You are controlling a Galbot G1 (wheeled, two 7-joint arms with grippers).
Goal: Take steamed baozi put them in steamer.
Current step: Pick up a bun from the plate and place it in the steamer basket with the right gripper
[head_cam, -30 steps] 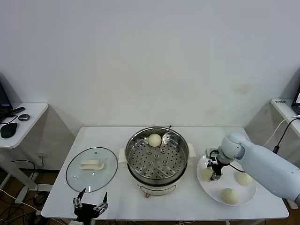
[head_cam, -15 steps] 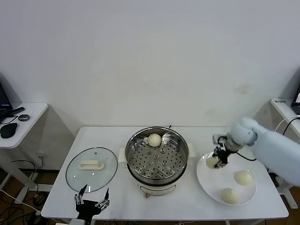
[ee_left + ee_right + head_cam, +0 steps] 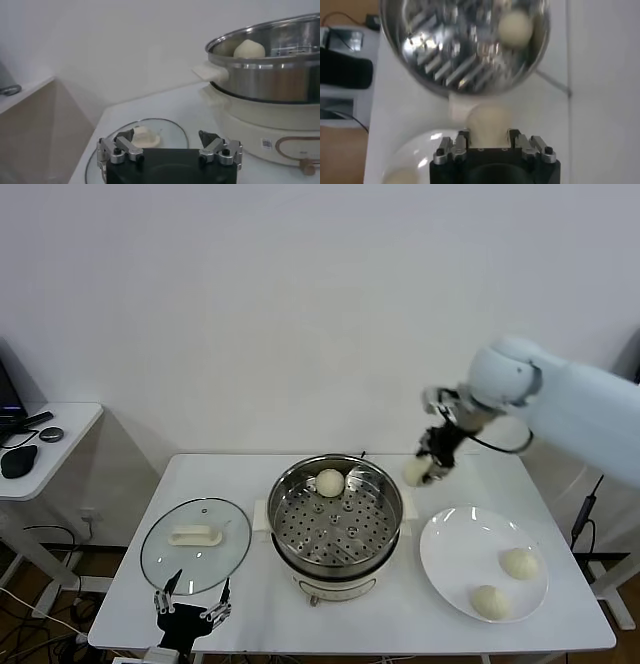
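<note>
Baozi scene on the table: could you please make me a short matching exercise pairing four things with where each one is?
Things:
1. glass lid
2. baozi in the right gripper
3. two baozi
4. left gripper

Places:
A. on the white plate
B. in the air beside the steamer
C. flat on the table, on the steamer's left
D. low at the table's near edge, by the lid

Pairs: 1-C, 2-B, 3-A, 4-D

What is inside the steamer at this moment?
Inside the steamer lies one baozi on the perforated tray, near the far wall. Whatever lies under the tray is hidden.
</note>
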